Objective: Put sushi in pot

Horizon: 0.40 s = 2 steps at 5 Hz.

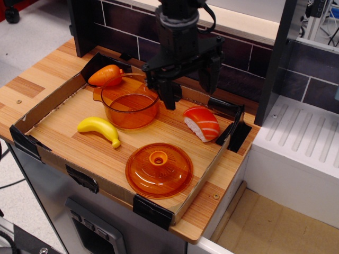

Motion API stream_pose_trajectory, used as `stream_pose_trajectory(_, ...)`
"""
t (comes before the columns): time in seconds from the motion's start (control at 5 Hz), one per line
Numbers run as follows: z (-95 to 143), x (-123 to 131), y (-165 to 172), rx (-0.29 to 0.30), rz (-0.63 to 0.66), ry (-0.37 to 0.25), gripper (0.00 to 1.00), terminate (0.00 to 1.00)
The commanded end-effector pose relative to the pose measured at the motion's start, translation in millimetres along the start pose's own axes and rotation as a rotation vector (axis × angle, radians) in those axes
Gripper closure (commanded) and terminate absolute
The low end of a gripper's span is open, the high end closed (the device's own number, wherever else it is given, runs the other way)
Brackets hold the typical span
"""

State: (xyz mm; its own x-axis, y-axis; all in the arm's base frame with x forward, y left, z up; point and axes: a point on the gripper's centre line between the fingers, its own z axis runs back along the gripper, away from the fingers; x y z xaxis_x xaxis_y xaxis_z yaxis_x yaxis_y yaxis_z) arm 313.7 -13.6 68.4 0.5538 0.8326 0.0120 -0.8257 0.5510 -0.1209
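The sushi lies on the wooden tray floor at the right, orange-red top with pale stripes over a white rice base. The translucent orange pot stands upright at the back left of the tray, with nothing seen inside. My black gripper hangs open above the tray, between the pot and the sushi, its fingers spread wide and holding nothing. It sits just above and behind the sushi, not touching it.
An orange domed lid with a knob lies at the tray's front. A yellow banana lies left of it. An orange carrot-like toy rests behind the pot. Cardboard walls rim the tray; a dark tiled wall stands behind.
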Motion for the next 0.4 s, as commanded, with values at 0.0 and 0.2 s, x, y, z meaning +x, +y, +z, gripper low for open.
stream_pose_trajectory(0.0,-10,20,-15,0.007,0.054,-0.024,0.0,0.0)
stream_pose_trajectory(0.2,-24,17,-15,0.049,0.041,-0.006,0.0,0.0)
